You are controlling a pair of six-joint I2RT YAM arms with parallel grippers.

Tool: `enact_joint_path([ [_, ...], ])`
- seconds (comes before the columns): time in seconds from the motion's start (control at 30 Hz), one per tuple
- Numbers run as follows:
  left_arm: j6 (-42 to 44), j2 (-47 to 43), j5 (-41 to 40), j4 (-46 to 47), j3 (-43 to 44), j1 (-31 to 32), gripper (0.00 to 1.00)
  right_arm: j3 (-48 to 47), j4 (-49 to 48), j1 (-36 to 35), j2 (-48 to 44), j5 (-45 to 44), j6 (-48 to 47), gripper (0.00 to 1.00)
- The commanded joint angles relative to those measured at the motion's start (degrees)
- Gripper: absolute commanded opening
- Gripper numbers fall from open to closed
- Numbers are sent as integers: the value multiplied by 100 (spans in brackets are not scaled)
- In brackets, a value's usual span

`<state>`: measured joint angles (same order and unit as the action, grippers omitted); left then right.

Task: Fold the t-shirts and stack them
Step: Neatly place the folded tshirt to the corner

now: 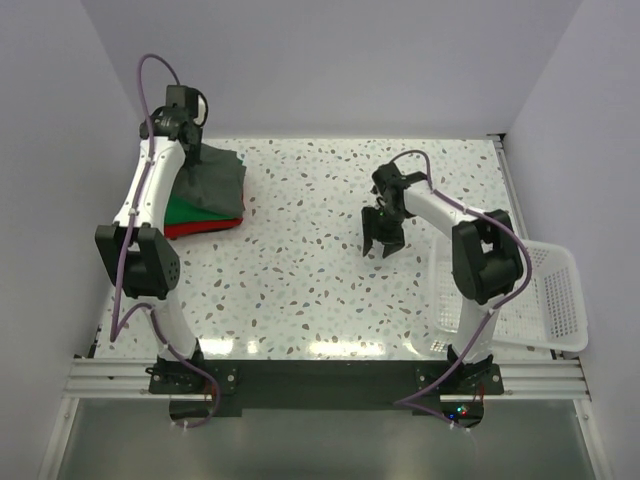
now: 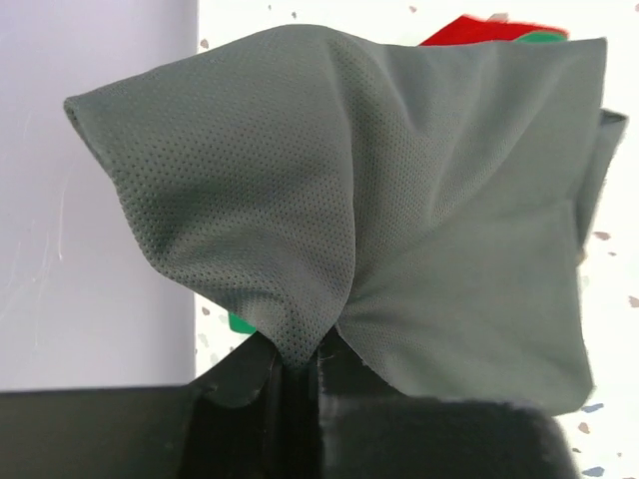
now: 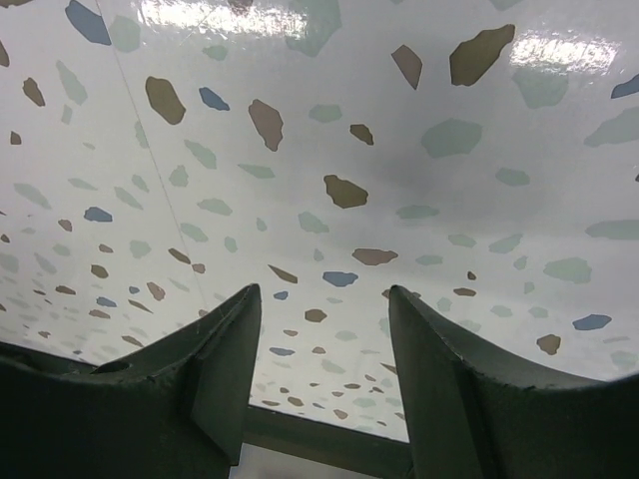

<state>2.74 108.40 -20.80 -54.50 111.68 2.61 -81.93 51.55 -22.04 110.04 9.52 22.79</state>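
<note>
Arrangement of the table [image 1: 300,280], with the arm bases at the near edge.
Far left, three shirts lie stacked: the top t-shirt [image 1: 218,178] on the middle t-shirt [image 1: 185,210] on the bottom t-shirt [image 1: 205,228]. The left gripper [image 2: 300,369] pinches the top t-shirt at the stack's far edge. The right gripper [image 1: 382,245] hangs over the table right of centre. The basket [image 1: 560,300] lies at the near right, overhanging the table's edge.

Your bench [image 1: 320,280] is a white top flecked with brown, blue and grey-green chips. A white mesh basket [image 1: 555,300] sits at its right edge, reaching out past that edge. Well apart from the basket, towards the far left, the red t-shirt [image 1: 205,229] lies folded directly on the bench. The green t-shirt [image 1: 185,210] and the charcoal-grey t-shirt [image 1: 215,178] are stacked on it.
</note>
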Motion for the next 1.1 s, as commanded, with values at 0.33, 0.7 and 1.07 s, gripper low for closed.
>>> enact_joint_path([
  [0.33,-748,76,-479,-70,205,-736,95,125,40,25,-764,-213,-99,66],
  [0.7,-1908,-2058,173,2451,-2271,686,100,617,-715,33,-1678,-520,-37,66],
  [1.07,-3016,-3097,-13,4044,-4408,3131,100,1284,-1498,25,-3005,-1452,15,67],
])
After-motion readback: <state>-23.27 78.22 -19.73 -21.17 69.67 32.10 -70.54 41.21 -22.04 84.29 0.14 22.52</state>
